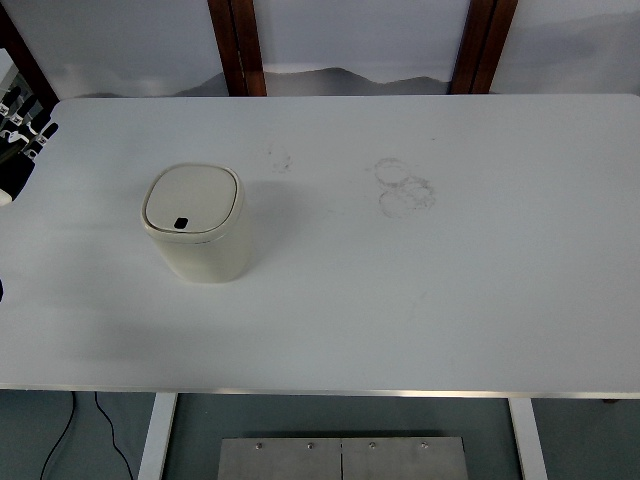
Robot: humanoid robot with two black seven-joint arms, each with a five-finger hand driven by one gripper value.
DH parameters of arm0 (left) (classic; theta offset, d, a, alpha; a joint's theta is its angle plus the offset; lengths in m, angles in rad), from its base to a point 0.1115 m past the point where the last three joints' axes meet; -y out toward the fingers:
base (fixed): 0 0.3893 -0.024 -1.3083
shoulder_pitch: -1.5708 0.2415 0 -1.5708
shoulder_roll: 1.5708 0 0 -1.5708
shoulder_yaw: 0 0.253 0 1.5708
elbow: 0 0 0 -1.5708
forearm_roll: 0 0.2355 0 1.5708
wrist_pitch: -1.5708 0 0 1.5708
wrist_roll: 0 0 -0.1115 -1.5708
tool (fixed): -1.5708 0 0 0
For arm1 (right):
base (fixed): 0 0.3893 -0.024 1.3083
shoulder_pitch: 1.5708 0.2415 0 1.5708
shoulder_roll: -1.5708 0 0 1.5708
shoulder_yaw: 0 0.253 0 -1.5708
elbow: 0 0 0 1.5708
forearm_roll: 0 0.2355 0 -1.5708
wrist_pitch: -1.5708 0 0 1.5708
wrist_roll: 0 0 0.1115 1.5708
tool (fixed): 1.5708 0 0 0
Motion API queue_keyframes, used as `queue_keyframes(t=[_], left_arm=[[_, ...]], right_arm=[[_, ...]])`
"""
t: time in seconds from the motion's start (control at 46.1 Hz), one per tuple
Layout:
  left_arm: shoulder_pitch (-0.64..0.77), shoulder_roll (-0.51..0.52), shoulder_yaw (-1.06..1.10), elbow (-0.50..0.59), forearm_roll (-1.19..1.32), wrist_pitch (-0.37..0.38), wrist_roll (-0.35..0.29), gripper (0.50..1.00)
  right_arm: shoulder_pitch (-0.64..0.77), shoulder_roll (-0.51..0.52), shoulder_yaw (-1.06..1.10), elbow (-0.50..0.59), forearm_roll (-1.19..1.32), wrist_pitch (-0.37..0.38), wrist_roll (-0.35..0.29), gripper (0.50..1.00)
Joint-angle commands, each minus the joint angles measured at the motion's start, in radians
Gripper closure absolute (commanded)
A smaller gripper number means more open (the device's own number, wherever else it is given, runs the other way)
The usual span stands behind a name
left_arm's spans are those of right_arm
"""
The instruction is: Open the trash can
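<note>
table (420,300): big white top, fills most of the view; faint ring marks (405,187) right of centre, far side.
can (196,222): cream bin, upright, on the left half of the table, well apart from every edge. Lid (191,197) is down, so not yet open.
button (181,222): small dark spot on the lid, at the lid's lower edge in the picture, approx. in the middle of this edge.
left hand (22,130): black and white, only partly in view at the upper left edge, over the table corner. Fingers too much cut off, I cannot tell if spread or curled. It holds nothing that I can see.
right hand: only a dark tip in view at the left edge.
key relation: can lies to the right of the left hand and farther from the robot, w/ bare table between. Left hand is the nearer one, prob. the one to work.
next move, my judgement: hand must go right and away from the robot, then down on the lower edge of the lid, where the button sits.
risk: can looks light, a push from the side may slide or tip it.
</note>
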Motion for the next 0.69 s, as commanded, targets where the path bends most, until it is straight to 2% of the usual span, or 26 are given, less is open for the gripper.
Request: queue_keyframes(t=[0.0, 0.673], left_arm=[[0.000, 0.001, 0.000, 0.000, 0.000, 0.001, -0.001, 0.500], [-0.003, 0.001, 0.003, 0.000, 0.000, 0.001, 0.004, 0.500]], right_arm=[[0.000, 0.000, 0.001, -0.001, 0.000, 0.000, 0.000, 0.505], [0.000, 0.000, 0.000, 0.001, 0.000, 0.000, 0.000, 0.505]])
